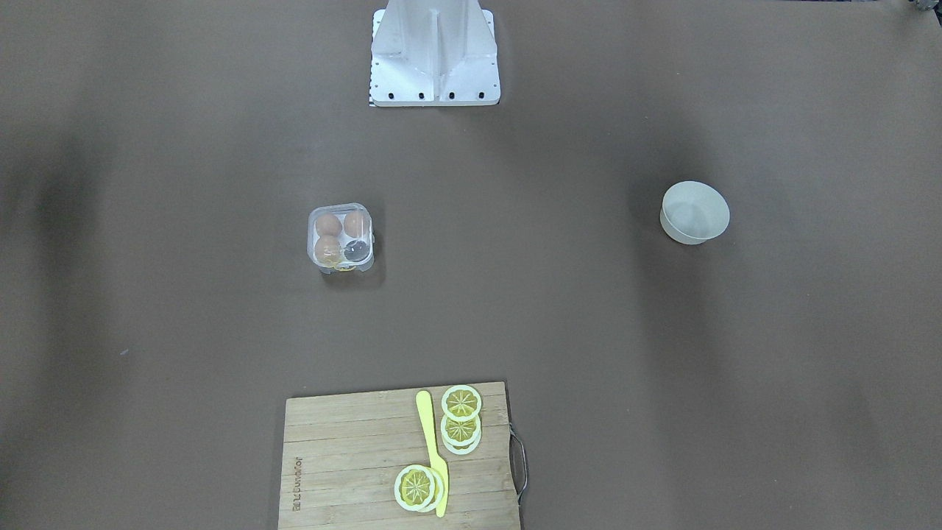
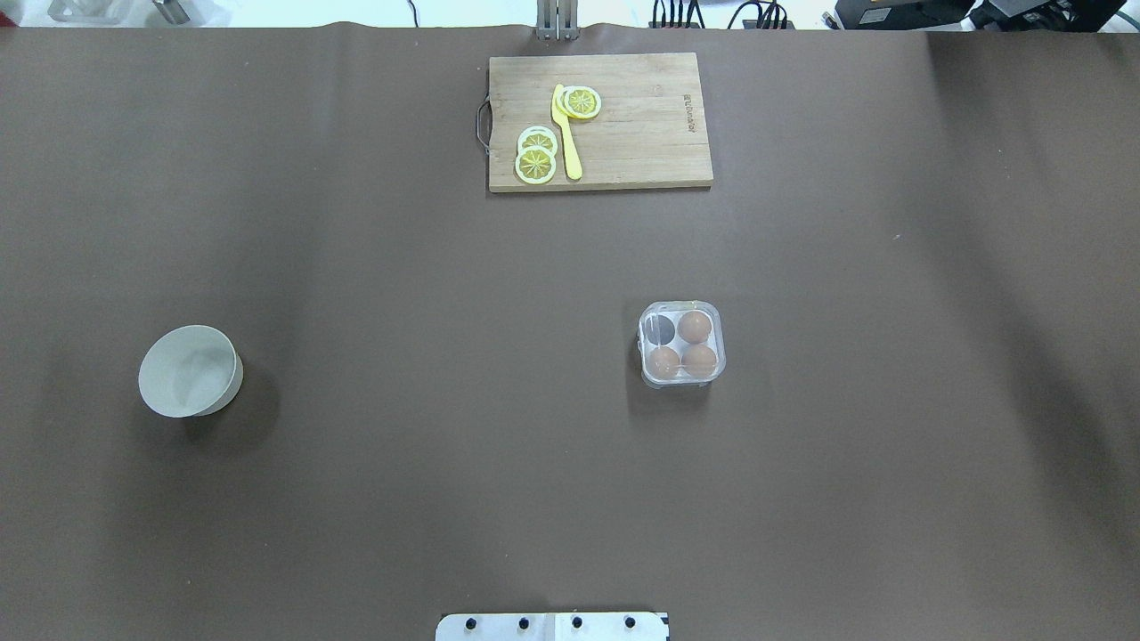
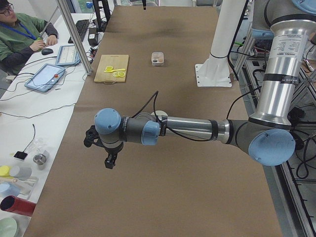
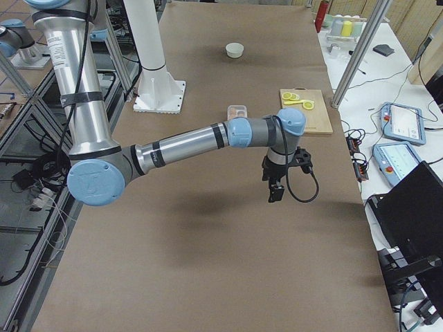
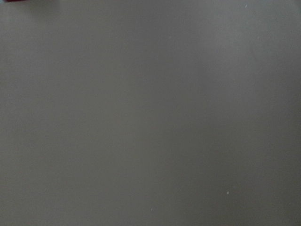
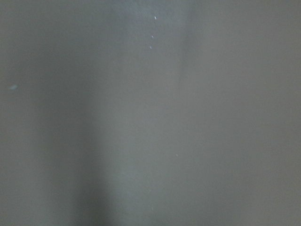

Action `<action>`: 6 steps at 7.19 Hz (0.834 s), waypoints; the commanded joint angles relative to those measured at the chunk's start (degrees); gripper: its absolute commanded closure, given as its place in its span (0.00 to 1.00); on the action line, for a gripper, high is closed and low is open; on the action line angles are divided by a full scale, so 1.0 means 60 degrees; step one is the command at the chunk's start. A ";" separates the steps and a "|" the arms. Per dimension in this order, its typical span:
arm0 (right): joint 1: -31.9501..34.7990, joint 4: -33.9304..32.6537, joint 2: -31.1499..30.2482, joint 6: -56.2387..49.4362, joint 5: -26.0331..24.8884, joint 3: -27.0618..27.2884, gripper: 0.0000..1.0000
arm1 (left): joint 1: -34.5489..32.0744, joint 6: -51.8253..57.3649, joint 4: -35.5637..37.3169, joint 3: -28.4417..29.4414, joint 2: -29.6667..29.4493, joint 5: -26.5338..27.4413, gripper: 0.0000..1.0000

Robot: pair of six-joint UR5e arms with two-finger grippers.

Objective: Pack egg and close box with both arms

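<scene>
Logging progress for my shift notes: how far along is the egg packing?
Done, it seems: three eggs sit in the box, apparently shut, one cell empty. The white bowl looks empty, no loose egg shows. In hand: nothing seen; the left gripper and right gripper hang over the table. Left: seemingly nothing.

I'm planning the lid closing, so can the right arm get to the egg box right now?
Probably yes. The box sits alone on the table, on the side of the right arm, and nothing stands between it and that arm's end effector.
</scene>
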 commanded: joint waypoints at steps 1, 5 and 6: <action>0.0126 0.0504 -0.0978 -0.0379 -0.0034 0.0060 0.00 | 0.0017 0.0072 0.0035 -0.0730 0.1078 0.0623 0.01; 0.0112 0.2383 -0.2125 -0.0364 0.0592 -0.0012 0.00 | 0.0017 -0.0015 0.0034 -0.0940 0.1231 0.0386 0.01; 0.0112 0.2383 -0.2125 -0.0349 0.1146 -0.0041 0.00 | -0.0012 -0.0001 0.0020 -0.1143 0.1303 0.0380 0.01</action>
